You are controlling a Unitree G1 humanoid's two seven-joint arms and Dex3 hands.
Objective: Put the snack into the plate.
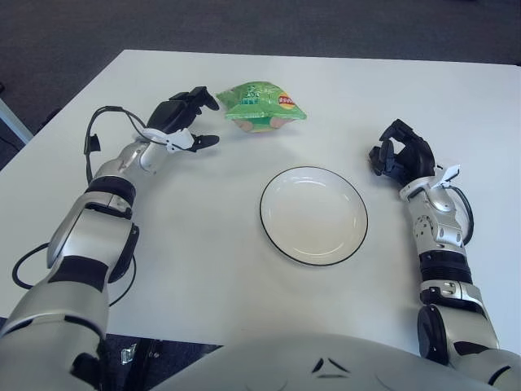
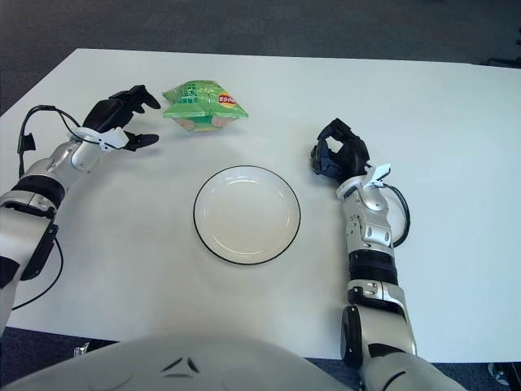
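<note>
In the left eye view, the left hand [image 1: 186,122] has its fingers spread and holds nothing, just left of the green snack [image 1: 260,106] lying on the white worktop [image 1: 203,244], beyond the empty plate [image 1: 313,215]. In the right eye view, the right hand [image 2: 338,155] shows right of the plate, fingers curled and holding nothing.
</note>
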